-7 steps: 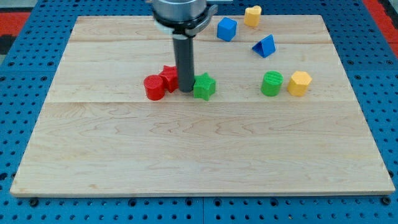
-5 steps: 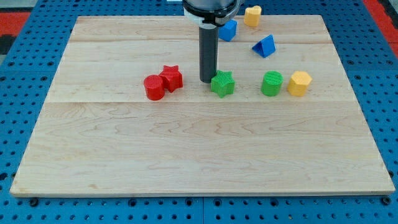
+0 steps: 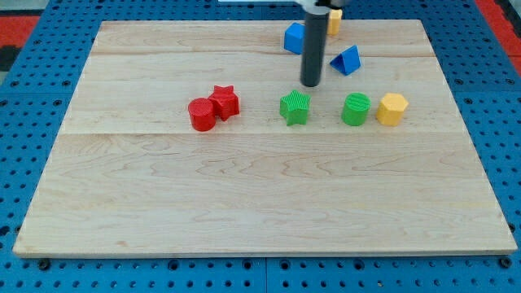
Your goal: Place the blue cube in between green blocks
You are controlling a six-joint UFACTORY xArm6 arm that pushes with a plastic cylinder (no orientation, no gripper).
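The blue cube sits near the view's top, partly behind the rod. My tip is below the cube and just above and right of the green star block, not touching it. The green cylinder stands to the right of the star, with a gap between them. A blue triangular block lies right of the rod.
A red cylinder and a red star touch each other at the view's left of centre. A yellow hexagonal block sits right beside the green cylinder. Another yellow block is at the view's top, partly hidden by the rod.
My tip pushed the green star to the right, away from the red blocks, then moved up and right, off the star, toward the blue cube.
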